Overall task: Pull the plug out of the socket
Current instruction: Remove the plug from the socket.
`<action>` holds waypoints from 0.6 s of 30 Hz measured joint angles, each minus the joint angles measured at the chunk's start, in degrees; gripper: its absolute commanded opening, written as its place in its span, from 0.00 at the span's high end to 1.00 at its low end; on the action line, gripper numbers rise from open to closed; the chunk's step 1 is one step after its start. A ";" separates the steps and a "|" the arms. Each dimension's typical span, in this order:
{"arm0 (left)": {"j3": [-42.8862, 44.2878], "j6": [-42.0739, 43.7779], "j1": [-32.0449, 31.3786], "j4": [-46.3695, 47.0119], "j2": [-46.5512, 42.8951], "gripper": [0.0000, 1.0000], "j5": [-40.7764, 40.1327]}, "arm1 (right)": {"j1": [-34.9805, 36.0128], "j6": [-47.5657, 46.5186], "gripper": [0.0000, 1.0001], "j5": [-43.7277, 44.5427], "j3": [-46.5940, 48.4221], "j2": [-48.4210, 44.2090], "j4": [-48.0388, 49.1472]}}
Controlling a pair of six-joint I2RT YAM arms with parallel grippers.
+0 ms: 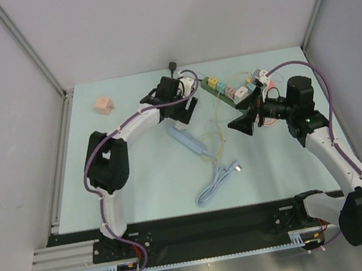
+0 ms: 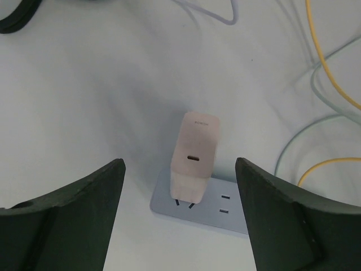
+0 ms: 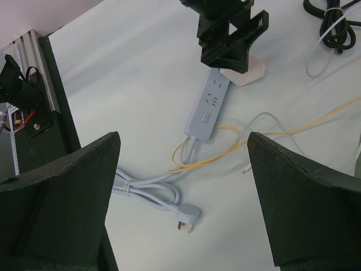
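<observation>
Plug (image 2: 194,158), one, stands on one socket strip (image 2: 228,210), untouched inside your wide-open left gripper (image 2: 179,169); your right gripper (image 3: 183,139) gapes empty.

Pale table (image 1: 140,185), power strip (image 3: 207,107), coiled cord (image 1: 215,184)

A pale pink, blocky plug (image 2: 194,164), its small port facing up, stands seated in the end outlet of a flat grey-blue socket strip (image 2: 225,212) lying on the surface (image 2: 84,84).

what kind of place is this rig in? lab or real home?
Most likely a lab test cell: a pale table boxed in by plain white panels on aluminium posts, with staged props on it, a power strip with a pink charger plugged in, and loose wires.
</observation>
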 measured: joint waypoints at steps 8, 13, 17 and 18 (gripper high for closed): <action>8.79 2.86 -2.73 -8.50 7.41 0.24 -5.05 | 0.00 0.00 0.00 0.00 0.00 0.00 0.00; 13.11 3.96 -3.30 -12.83 11.54 0.30 -6.67 | 0.02 -0.02 0.00 0.00 0.00 0.00 0.00; 15.89 3.98 -3.41 -15.41 13.99 0.42 -7.17 | 0.02 -0.02 0.00 0.02 0.00 0.00 0.00; 16.28 4.07 -3.43 -15.74 14.27 0.45 -7.19 | 0.02 0.00 0.00 0.00 0.00 0.00 0.00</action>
